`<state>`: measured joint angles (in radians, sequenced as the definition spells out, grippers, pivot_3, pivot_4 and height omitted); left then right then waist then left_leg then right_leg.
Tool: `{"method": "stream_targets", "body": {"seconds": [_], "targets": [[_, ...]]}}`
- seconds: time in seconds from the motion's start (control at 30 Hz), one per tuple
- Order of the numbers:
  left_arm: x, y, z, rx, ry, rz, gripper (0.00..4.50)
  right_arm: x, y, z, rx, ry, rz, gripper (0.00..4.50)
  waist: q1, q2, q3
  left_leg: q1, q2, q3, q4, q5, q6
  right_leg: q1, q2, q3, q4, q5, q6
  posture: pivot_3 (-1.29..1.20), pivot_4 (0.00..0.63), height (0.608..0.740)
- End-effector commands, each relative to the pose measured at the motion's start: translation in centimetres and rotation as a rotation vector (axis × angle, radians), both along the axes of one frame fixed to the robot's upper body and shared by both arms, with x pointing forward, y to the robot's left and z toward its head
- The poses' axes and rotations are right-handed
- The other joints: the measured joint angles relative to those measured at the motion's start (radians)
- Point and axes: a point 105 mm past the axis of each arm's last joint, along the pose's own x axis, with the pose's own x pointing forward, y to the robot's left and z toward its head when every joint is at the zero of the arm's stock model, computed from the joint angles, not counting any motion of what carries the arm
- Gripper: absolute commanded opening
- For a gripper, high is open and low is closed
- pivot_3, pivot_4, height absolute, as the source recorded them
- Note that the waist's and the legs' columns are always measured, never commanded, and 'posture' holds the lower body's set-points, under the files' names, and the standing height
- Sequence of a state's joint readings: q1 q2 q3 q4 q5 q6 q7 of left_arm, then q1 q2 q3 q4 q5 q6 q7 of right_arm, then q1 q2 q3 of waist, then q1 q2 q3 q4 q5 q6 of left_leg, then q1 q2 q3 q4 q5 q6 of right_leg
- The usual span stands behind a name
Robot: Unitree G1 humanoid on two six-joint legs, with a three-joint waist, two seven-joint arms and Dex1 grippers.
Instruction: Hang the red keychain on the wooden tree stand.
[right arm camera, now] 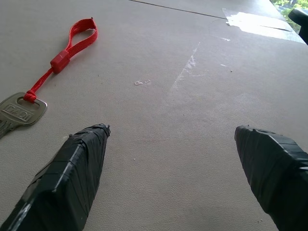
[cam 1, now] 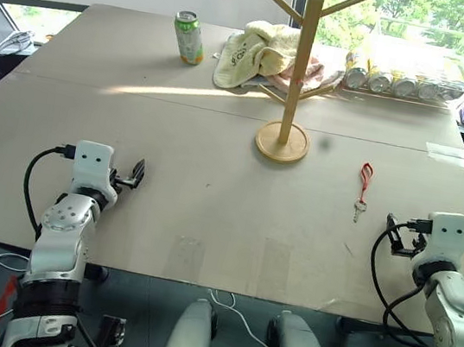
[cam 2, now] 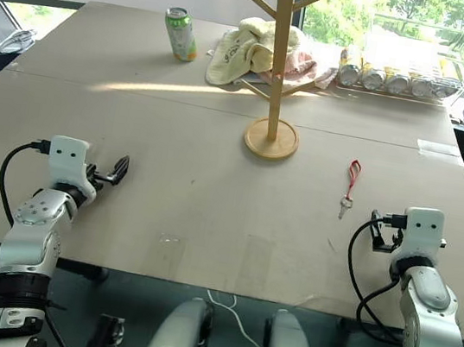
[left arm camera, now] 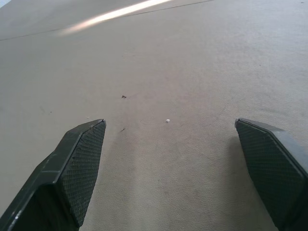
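Flat on the wide grey-brown counter [cam 1: 208,214] lies the red keychain [cam 1: 362,189]: a thin red woven strap folded into a narrow loop, pinched by a small red plastic clasp, with a short cord knotted to a silver metal key [right arm camera: 17,113]. Its long axis runs away from the robot, loop end toward the far side of the counter and key end toward the near edge. It sits just ahead of the right claw [cam 1: 399,236] and a little toward the robot's left of it, apart from the black fingers [right arm camera: 79,163]. That claw hovers low near the counter's near edge, its fingers spread wide with bare counter between them.

Farther ahead and left of the keychain stands the wooden tree stand [cam 1: 296,70], a tall upright pale-wood pole on a round disc base, with pegs angled upward.

Well apart on the other side, the left claw [cam 1: 131,175] is likewise spread wide over bare counter, holding nothing.
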<state>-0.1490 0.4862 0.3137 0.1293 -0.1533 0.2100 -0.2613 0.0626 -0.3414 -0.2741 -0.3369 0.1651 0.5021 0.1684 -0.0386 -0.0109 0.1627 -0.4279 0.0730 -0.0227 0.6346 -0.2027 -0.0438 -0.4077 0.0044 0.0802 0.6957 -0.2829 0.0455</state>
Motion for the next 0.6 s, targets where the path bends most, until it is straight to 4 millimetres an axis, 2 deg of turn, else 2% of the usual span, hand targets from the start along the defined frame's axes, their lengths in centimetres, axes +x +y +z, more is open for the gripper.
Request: {"method": "stream_targets", "body": {"seconds": [0.03, 0.23, 0.33, 0.6], "targets": [[-0.3, 0.1, -0.1, -0.014, 0.024, -0.034, 4.43, 0.3, 0.4, 2.1, -0.027, -0.057, 0.028, 4.5, 0.0, 0.0, 0.0, 0.0, 0.0, 0.0, 0.0, 0.0, 0.0, 0.0, 0.0, 0.0, 0.0, 0.0, 0.0, 0.0, 0.15, 0.732], [1.0, -2.1, 3.8, -0.048, -0.009, -0.277, 4.43, 1.1, 2.2, 5.6, -0.005, -0.091, 0.11, 4.5, -0.002, -0.001, 0.001, -0.001, 0.0, -0.001, 0.0, 0.0, 0.0, 0.0, 0.0, -0.001, 0.0, 0.0, 0.0, 0.0, 0.15, 0.732], [1.2, -4.1, 5.4, -0.05, -0.018, -0.401, 4.43, 1.4, 3.5, 6.8, 0.029, -0.094, 0.145, 4.5, -0.001, -0.001, 0.001, -0.003, 0.0, -0.002, 0.0, 0.0, 0.0, -0.001, 0.001, -0.002, -0.001, 0.0, 0.0, 0.0, 0.15, 0.732], [-0.5, -15.0, 10.1, -0.013, 0.011, -0.989, 4.43, 3.3, 6.6, 8.0, 0.135, -0.032, 0.2, 4.5, -0.001, -0.002, 0.002, -0.004, 0.0, -0.002, 0.0, 0.0, 0.0, -0.001, 0.0, -0.002, -0.001, 0.001, -0.001, 0.0, 0.15, 0.732]]}}
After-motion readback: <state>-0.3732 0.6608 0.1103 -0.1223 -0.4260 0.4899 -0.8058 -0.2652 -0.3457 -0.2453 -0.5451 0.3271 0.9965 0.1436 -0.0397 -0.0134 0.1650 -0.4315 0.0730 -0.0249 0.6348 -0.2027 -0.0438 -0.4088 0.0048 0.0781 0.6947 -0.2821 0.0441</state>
